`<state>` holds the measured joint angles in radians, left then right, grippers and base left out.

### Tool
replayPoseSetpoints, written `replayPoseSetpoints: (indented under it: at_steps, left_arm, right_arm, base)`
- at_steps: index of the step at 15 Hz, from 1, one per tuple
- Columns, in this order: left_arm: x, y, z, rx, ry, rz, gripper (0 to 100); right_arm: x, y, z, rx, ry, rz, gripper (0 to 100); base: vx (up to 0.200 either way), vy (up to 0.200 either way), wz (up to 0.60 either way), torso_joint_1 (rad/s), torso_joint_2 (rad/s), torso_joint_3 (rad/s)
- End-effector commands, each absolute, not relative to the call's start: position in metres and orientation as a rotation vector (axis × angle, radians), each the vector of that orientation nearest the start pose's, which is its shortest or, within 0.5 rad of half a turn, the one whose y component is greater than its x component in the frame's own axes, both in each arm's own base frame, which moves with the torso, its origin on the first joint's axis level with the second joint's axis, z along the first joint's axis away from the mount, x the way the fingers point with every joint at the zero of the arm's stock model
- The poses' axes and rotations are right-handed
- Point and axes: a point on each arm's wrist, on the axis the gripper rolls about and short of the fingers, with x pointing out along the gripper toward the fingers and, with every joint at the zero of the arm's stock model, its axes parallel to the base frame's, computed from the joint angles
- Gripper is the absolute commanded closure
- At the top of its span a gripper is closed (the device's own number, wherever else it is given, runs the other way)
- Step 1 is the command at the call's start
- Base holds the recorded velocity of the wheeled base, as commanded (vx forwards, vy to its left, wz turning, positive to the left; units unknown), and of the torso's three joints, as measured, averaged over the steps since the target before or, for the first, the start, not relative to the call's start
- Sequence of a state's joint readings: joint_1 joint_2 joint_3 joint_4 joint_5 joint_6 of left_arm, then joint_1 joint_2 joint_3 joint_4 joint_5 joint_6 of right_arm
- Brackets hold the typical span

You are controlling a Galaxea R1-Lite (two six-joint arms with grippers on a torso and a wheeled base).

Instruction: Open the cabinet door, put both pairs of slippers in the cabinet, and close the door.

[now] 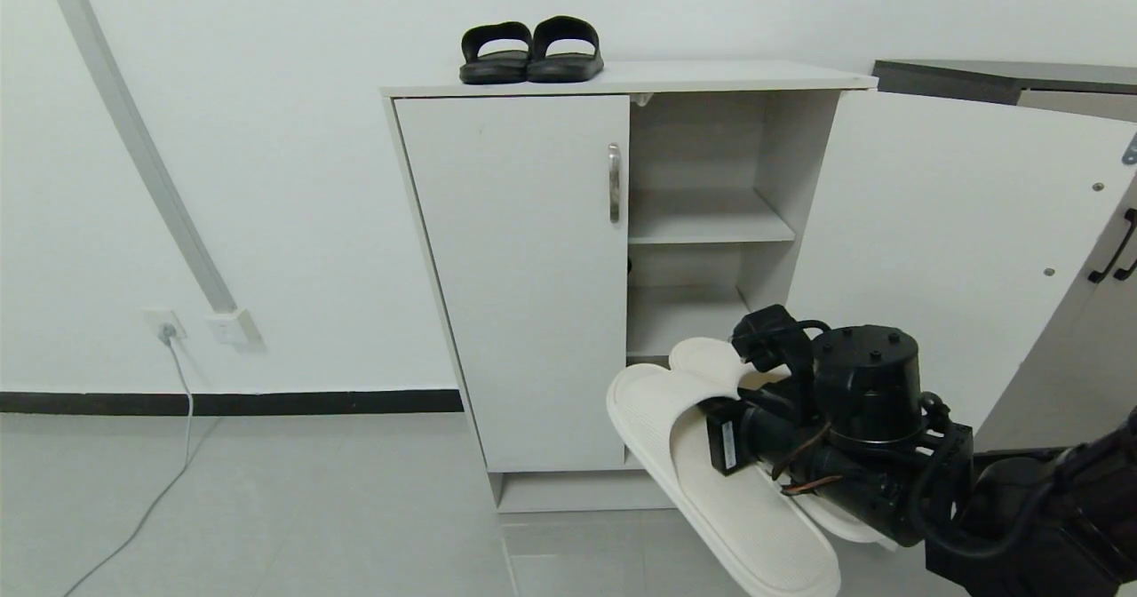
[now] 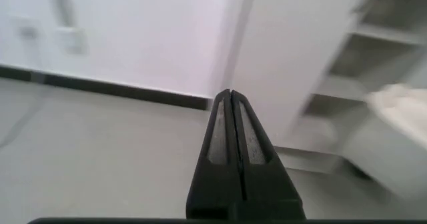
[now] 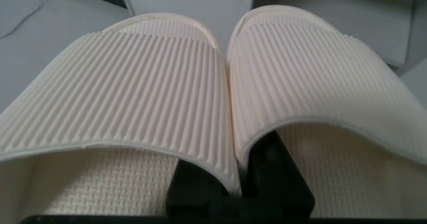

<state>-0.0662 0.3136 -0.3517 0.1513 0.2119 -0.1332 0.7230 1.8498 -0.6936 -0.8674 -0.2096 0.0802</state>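
Right jaws clamp white slippers (image 1: 666,419) by adjoining straps, so pair moves as one; toes beyond jaws aim at open cabinet (image 1: 515,268). Left jaws closed, empty.

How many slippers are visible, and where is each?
4. Two black slippers sit on the cabinet top; two white slippers are clamped in the right gripper before the open cabinet. Behind the closed door, more could hide.

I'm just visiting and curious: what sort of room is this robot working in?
Likely a home-style entryway, or a mock-up of one: a white shoe cabinet with one door open onto shelves, black slippers on top, white slippers held before it.
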Motion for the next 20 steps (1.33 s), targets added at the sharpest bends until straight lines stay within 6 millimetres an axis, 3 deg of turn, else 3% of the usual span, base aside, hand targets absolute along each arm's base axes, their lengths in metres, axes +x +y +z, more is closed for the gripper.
replayPoseSetpoints:
  at_steps: [1,3,5,6,9,15,18,20]
  left_arm:
    - [-0.032,0.005,0.105,-0.098,0.05,0.245,100]
    - [-0.029,0.005,0.085,-0.096,0.073,0.271,100]
    - [-0.026,0.005,0.084,-0.076,0.029,0.262,100]
    - [-0.026,0.003,0.083,-0.001,-0.009,0.155,100]
    - [-0.023,-0.002,0.08,-0.027,-0.037,-0.086,100]
    - [-0.023,0.0,0.076,-0.009,0.001,0.009,100]
    - [-0.023,0.0,0.076,-0.061,-0.001,-0.008,100]
    - [-0.023,0.0,0.076,-0.086,-0.001,-0.005,100]
  right_arm:
    - [0.243,0.21,0.126,-0.06,0.291,0.501,100]
    - [0.242,0.21,0.124,-0.063,0.297,0.503,100]
    - [0.241,0.21,0.122,-0.067,0.302,0.505,100]
    - [0.241,0.21,0.121,-0.07,0.306,0.507,100]
    - [0.242,0.215,0.115,-0.072,0.309,0.513,100]
    - [0.246,0.221,0.108,-0.07,0.288,0.51,100]
    - [0.254,0.241,0.116,-0.06,0.224,0.404,100]
    - [0.265,0.268,0.115,-0.06,0.189,0.296,100]
  base:
    - [0.0,0.0,0.0,0.0,0.0,0.0]
    - [0.0,0.0,0.0,0.0,0.0,0.0]
    - [0.0,0.0,0.0,0.0,0.0,0.0]
    - [0.0,0.0,0.0,0.0,0.0,0.0]
    - [0.0,0.0,0.0,0.0,0.0,0.0]
    - [0.0,0.0,0.0,0.0,0.0,0.0]
    - [0.0,0.0,0.0,0.0,0.0,0.0]
    - [0.0,0.0,0.0,0.0,0.0,0.0]
